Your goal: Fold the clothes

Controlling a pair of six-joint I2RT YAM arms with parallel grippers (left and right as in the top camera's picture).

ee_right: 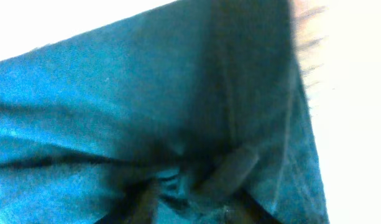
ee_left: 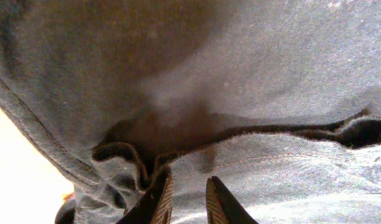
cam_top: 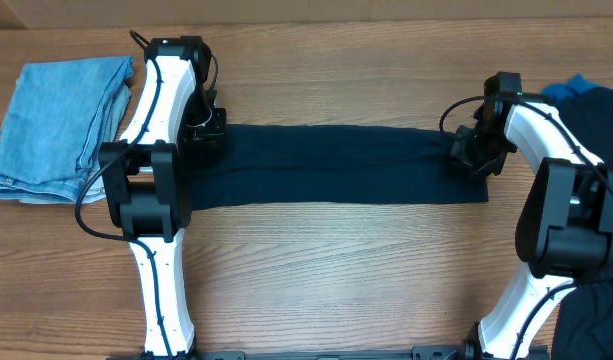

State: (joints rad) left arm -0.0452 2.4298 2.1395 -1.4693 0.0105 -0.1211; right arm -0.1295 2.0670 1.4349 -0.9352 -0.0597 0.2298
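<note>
Across the middle of the wooden table (cam_top: 336, 280) lies the dark navy, thin-fabric garment (cam_top: 326, 165), the clothes, spread as one long flat band running left to right. An arm sits at each end.

The left gripper (cam_top: 204, 128) is down on the band's left end. In its wrist view the two ribbed fingers (ee_left: 160, 200) stand close together with only a narrow slot between them. A puckered fold and a hem seam of the cloth bunch right at their tips. Whether they actually pinch the fabric I cannot tell from here.

Over at the far end, the right gripper (cam_top: 473, 152) rests on the band's right edge, near its upper corner. Its wrist view is blurred and washed blue. There is creased cloth close in front of the camera, possibly gathered between dark finger shapes, but I cannot tell how wide the jaws stand.

On the left, beside the left arm, a folded light blue denim garment (cam_top: 56, 125) lies apart from the navy band. More dark fabric (cam_top: 598, 120) sits at the table's right edge behind the right arm.
</note>
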